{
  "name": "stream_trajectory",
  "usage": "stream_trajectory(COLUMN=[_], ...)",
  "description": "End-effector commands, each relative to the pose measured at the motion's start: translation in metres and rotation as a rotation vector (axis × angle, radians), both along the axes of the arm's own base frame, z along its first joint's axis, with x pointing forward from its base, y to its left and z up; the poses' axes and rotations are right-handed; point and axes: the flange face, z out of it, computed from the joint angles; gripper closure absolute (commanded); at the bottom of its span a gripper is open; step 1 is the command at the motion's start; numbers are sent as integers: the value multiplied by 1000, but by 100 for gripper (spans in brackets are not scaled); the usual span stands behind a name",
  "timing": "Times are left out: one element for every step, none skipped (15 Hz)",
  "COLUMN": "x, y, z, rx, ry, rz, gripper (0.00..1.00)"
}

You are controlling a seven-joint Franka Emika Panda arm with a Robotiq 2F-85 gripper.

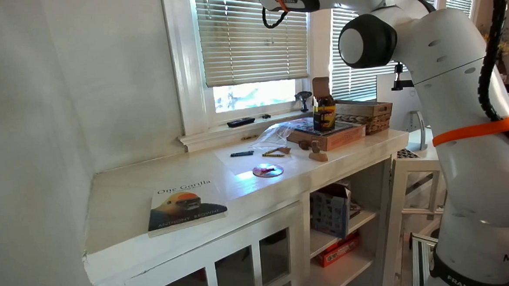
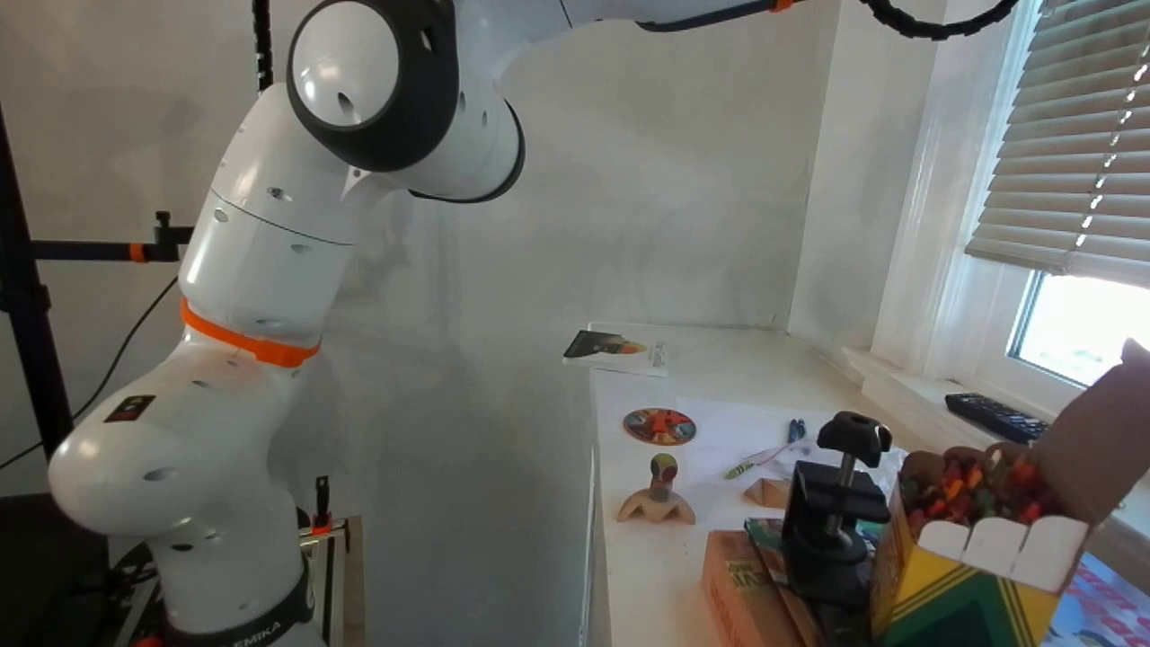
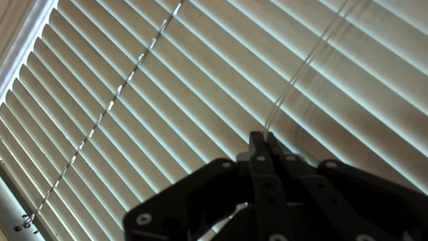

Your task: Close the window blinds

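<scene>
Window blinds (image 1: pixel 252 51) at 12 o'clock in an exterior view: thin, smooth horizontal slats, bottom rail (image 1: pixel 258 81) above a strip of glaring window glass (image 1: pixel 256 96). Wrist view: slats slant across the frame, pale light lines between; ladder string (image 3: pixel 119 89) glinting like beads from near 12 down to 8 o'clock. Robotiq gripper (image 3: pixel 265 135), black, angular, pin-jointed, at 5 o'clock; fingers (image 3: pixel 258 145) pinched together on a thin twin-strand cord (image 3: pixel 307 61) that rises toward 1 o'clock. Cord section inside the pinch hidden; linkage dark, cut off at 6 o'clock. Dark knobs (image 3: pixel 26 225) at 8 o'clock too small to identify. Franka Panda arm (image 2: pixel 243 404), glossy white shell, and blinds cut off along 12 o'clock in both exterior views
</scene>
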Motion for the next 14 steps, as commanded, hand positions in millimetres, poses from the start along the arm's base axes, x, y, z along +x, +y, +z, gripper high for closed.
stream_trajectory(x=[1,0,-1,-1,-1,-2,-2,-3,-3,-4,-4,-4,-4,-5], y=[10,14,20,26,30,34,38,41,45,48,52,55,58,61], z=[6,10,14,18,21,23,26,28,31,33,35,37,39,41], rx=[13,9,6,-3,-6,-12,-14,-17,-20,-23,-32,-37,-41,-45], ry=[-6,-14,-22,-30,-35,-47,-49,-57,-61,-66,-77,-85,-97,-103], rz=[-5,1,11,16,23,27,33,38,43,50,54,58,66,70], gripper=[100,100,100,100,100,100,100,100,100,100,100,100,100,100])
